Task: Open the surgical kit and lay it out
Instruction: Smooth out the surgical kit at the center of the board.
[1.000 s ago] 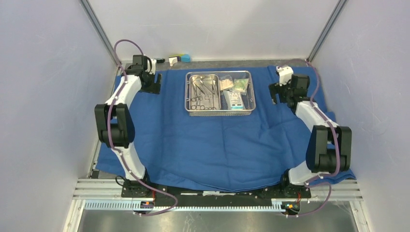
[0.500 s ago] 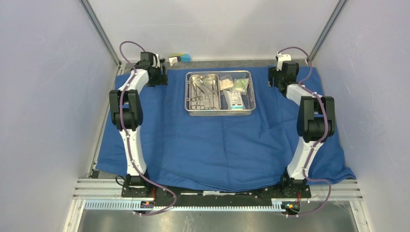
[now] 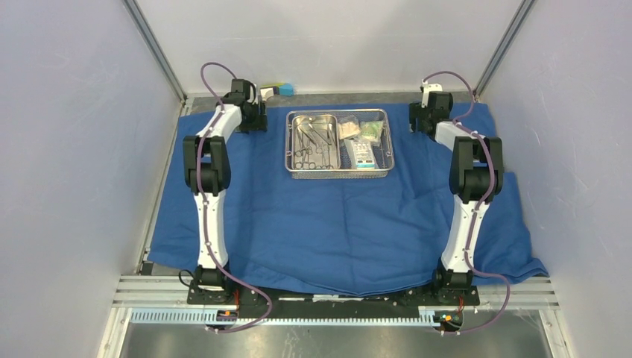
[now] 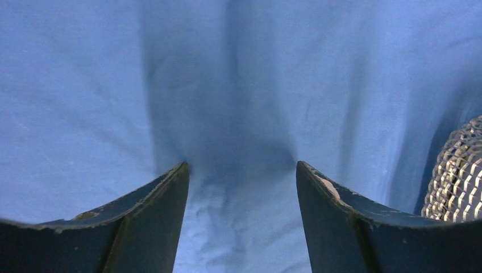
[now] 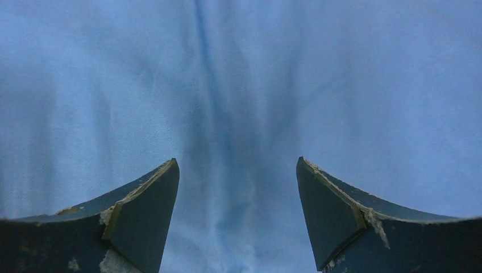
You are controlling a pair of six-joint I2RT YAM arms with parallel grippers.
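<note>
mesh tray (image 3: 339, 172) btwn L gripper (image 4: 241, 166), R gripper (image 5: 236, 160)

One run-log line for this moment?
blue wrap: spread open | mesh tray: on wrap, instruments and packets inside | left end effector: open over wrap | right end effector: open over wrap

Blue cloth wrap (image 3: 335, 224) spread flat; steel mesh tray (image 3: 339, 174) far centre, holding instruments (image 3: 313, 142), packets (image 3: 363, 131)

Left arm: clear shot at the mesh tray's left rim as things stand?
Probably yes. The left end effector is open over bare blue cloth, with the mesh tray just to its right and nothing between them.
</note>
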